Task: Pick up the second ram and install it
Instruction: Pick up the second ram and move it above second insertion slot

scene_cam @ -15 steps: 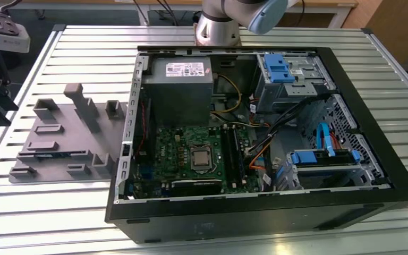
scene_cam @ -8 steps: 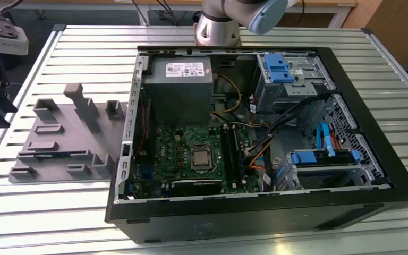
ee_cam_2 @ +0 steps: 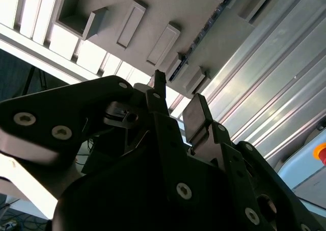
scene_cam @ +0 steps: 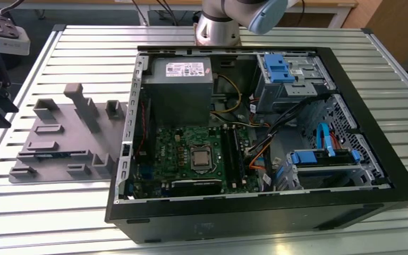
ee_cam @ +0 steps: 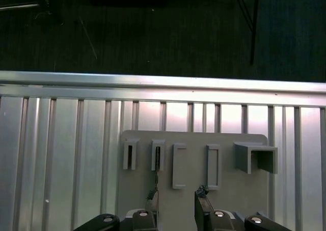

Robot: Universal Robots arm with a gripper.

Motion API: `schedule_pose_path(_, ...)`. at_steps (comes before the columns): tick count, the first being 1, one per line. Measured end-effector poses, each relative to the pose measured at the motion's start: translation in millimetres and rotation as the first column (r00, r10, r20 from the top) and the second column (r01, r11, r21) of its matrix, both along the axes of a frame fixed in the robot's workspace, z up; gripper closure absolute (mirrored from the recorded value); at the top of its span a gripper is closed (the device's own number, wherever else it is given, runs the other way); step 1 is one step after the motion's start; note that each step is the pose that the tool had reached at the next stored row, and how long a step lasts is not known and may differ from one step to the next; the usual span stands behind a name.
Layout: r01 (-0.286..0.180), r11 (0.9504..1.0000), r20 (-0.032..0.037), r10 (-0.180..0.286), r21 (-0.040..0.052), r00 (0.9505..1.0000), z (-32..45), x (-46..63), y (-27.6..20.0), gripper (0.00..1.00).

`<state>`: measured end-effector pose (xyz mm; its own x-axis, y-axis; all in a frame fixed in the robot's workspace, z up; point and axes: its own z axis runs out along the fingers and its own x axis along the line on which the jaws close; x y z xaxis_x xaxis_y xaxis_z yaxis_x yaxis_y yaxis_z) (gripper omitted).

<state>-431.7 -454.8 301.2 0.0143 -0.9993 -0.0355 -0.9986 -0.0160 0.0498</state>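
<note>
**Ribbed metal surface: the second ram is not yet being lifted**

Ribbed aluminium surface (scene_cam: 83, 48) is being used as the work area, and dark floor (ee_cam: 153, 32) is being shown beyond its edge in the first wrist view. Toward the exterior view's left, a grey tray (scene_cam: 68, 133) with upright blocks is being carried by the surface. The second ram (scene_cam: 51, 154) is being held there on edge in the tray's long slot, and it is being seen as a thin dark-blue strip.

Nothing is being touched by the gripper (ee_cam: 177, 200). In both wrist views it is being held above the tray, well apart from the stick, with its fingers (ee_cam_2: 196, 113) spread and nothing being pinched between them.

Further toward the exterior view's right, an open computer case (scene_cam: 261, 204) is being supported by the same surface. Its green motherboard (scene_cam: 183, 149) is being presented face up, with the long black slots (scene_cam: 230, 154) exposed. Whether a stick is already being held in one of them cannot be told.

The task is being judged as barely begun. The gripper is being positioned over the tray, while the grasp, the lift, the carry to the case and the seating in a slot are not yet being done.
</note>
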Motion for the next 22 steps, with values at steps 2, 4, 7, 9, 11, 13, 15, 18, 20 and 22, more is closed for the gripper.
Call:
schedule_pose_path(2,0.0,1.0,0.0,0.0,0.0,1.0,0.0,0.4,0.0,0.59)
schedule_pose_path(4,0.0,1.0,0.0,0.0,0.0,1.0,0.0,1.0,0.0,0.59)
schedule_pose_path(7,0.0,1.0,0.0,0.0,0.0001,1.0,0.0,1.0,0.0,0.59)
schedule_pose_path(9,0.0,1.0,0.0,0.0,0.0,1.0,0.0,1.0,0.0,0.59)
schedule_pose_path(11,0.0,1.0,0.0003,0.0,0.0001,1.0,-0.9,1.8,0.0,0.59)
schedule_pose_path(13,0.0,1.0,0.0015,0.0,0.0,1.0,-1.9,1.8,0.0,0.59)
schedule_pose_path(15,0.0,1.0,0.0054,0.0,0.0,1.0,-3.4,1.8,0.0,0.59)
schedule_pose_path(18,0.0,1.0,0.0126,0.0,0.0001,0.9999,-7.0,1.8,0.0,0.59)
schedule_pose_path(20,0.0,1.0,0.014,0.0,0.0001,0.9999,-9.5,1.9,0.0,0.59)
schedule_pose_path(22,0.0,1.0,0.0143,0.0,0.0001,0.9999,-11.8,2.2,0.0,0.59)
